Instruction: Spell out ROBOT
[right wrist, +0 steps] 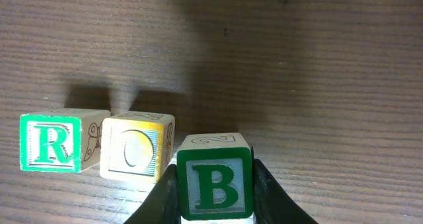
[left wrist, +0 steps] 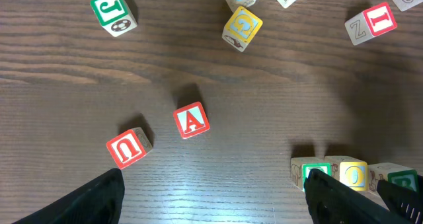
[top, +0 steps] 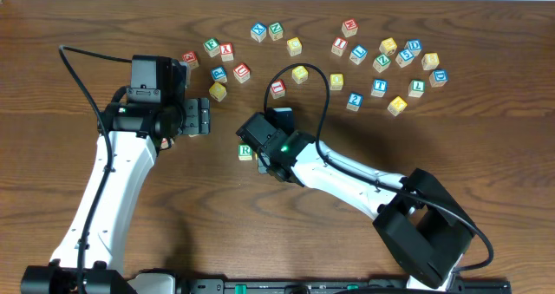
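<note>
Overhead: you have R cube (top: 245, 151) set mid-table; T cube (top: 379, 87) sits in the far scatter.
Left wrist: left gripper (left wrist: 218, 207) spread wide, empty.
Right wrist: right gripper (right wrist: 215, 207) clamps B cube (right wrist: 215, 184) just beside O cube (right wrist: 135, 151); two letters left after B.

table (top: 486, 147): dark wood | on it: R cube (top: 245, 152) beside O cube (right wrist: 135, 150); scattered cubes (top: 294, 46) beyond
</note>
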You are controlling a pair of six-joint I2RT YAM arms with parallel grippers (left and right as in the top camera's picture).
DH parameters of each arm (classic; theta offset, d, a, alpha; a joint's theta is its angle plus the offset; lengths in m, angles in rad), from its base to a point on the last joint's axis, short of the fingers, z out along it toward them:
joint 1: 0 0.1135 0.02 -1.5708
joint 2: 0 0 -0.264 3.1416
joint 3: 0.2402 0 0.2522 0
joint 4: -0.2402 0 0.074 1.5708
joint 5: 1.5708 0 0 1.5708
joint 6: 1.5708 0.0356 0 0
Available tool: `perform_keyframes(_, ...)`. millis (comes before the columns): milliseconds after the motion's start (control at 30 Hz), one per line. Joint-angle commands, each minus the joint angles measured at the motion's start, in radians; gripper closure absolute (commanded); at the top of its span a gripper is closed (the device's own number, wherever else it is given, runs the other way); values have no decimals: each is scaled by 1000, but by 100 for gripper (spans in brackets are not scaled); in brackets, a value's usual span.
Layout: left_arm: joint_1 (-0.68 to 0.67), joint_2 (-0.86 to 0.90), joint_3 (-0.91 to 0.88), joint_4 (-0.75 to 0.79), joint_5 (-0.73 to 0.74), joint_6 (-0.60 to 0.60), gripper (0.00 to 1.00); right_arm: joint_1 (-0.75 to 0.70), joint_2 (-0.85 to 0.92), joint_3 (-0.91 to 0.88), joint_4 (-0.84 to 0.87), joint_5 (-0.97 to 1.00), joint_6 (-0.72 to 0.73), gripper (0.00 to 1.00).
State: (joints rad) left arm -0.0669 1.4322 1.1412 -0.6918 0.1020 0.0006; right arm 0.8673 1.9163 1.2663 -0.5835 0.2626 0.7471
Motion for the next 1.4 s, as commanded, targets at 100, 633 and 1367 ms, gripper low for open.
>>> perform_keyframes(100,5,-11,5,4,-8,3,14,-4,-16,-9,5,27,-4,89)
perform_keyframes(633,5,-11,5,16,-8,3,14,-14,-16,-41,42,30,-13,88)
perform_keyframes(1367,5,-11,5,19,-8,2,14,-17,-4,-53,97,26,-31,86)
